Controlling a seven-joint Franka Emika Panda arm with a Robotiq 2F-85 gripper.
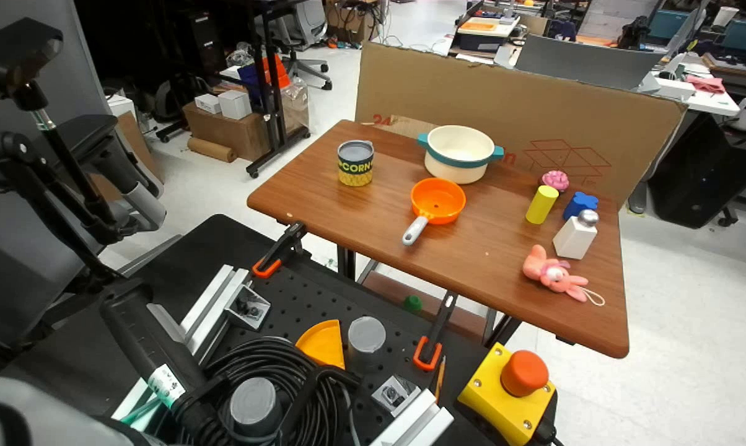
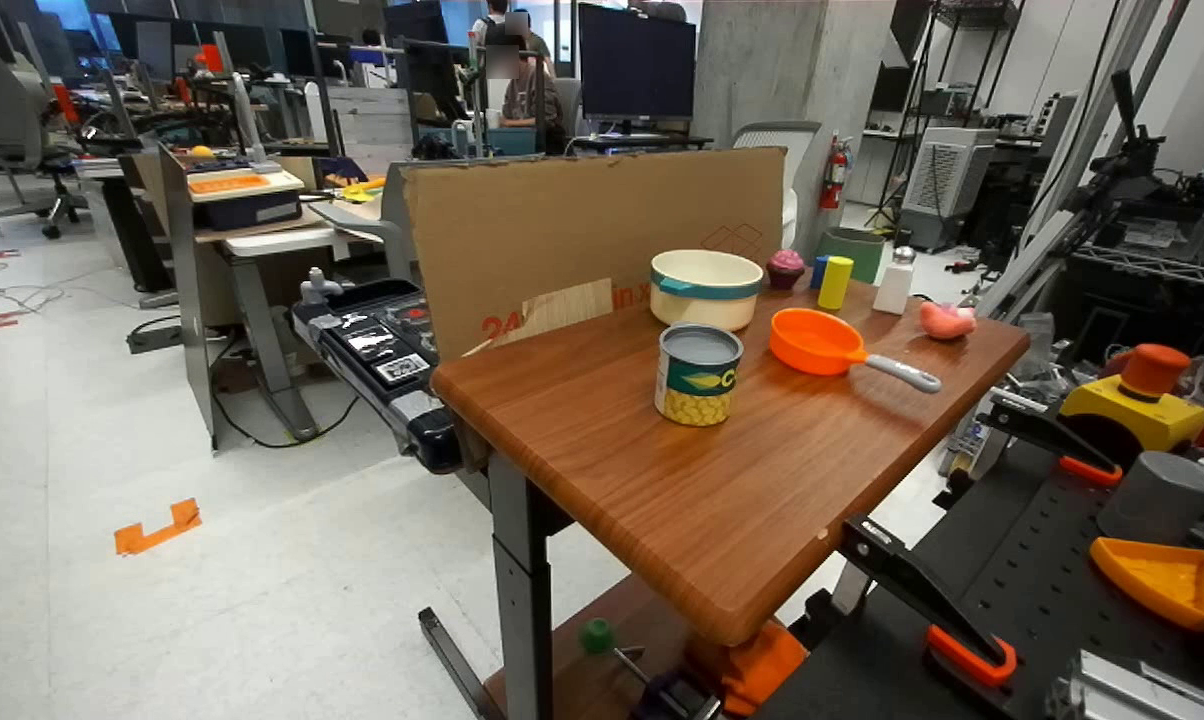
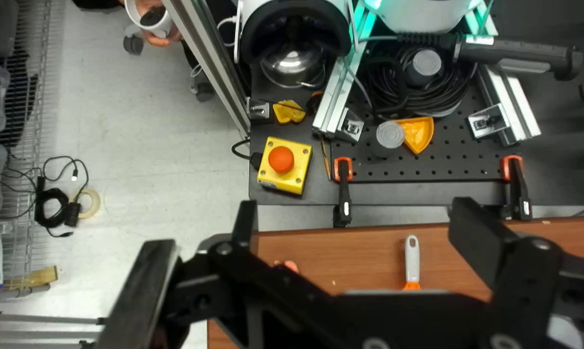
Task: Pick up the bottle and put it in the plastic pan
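- The white square-sided plastic bottle stands upright at the right end of the brown wooden table in an exterior view, just beyond the pink toy animal.
- The round orange plastic pan (its straight handle is grey) sits well left of the bottle.
- The round cream teal-banded pot stands on the pan's far side.
- The black two-fingered gripper has its jaws spread wide in the wrist view.

On the wood-grain table stand a corn can, a teal-banded cream pot and a yellow cylinder — a cardboard sheet rises behind them.
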